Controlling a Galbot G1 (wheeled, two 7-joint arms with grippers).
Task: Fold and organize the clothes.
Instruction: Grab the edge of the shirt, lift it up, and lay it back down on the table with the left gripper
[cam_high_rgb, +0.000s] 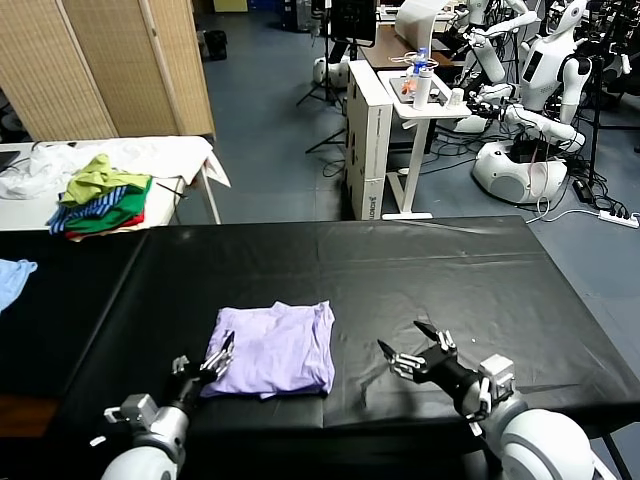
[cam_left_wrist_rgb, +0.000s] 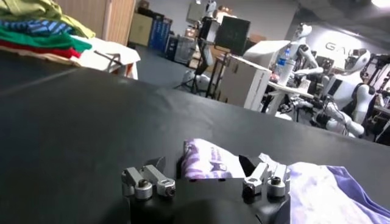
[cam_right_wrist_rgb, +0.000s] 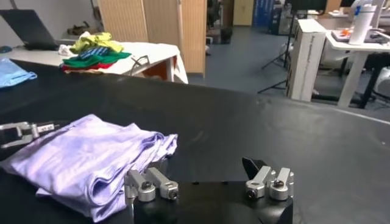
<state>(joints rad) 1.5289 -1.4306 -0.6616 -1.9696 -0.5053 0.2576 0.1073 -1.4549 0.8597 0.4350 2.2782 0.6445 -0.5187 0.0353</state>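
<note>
The left gripper (cam_high_rgb: 222, 352) is hanging open over the T-shirt (cam_high_rgb: 275, 348)'s near-left corner, so it is pinching nothing yet, while the right gripper (cam_high_rgb: 412, 352) is waiting open well to the T-shirt's right.

Only one bit of lettering can be read at all. In the left wrist view, large pale letters beginning "GA" (cam_left_wrist_rgb: 334, 46) stand on the grey back wall (cam_left_wrist_rgb: 359, 36) of the room, cut off behind a white robot (cam_left_wrist_rgb: 356, 85). The white cabinet (cam_high_rgb: 368, 130) carries small dark marks low on its side, too small to read. Nothing else bears legible text.
</note>
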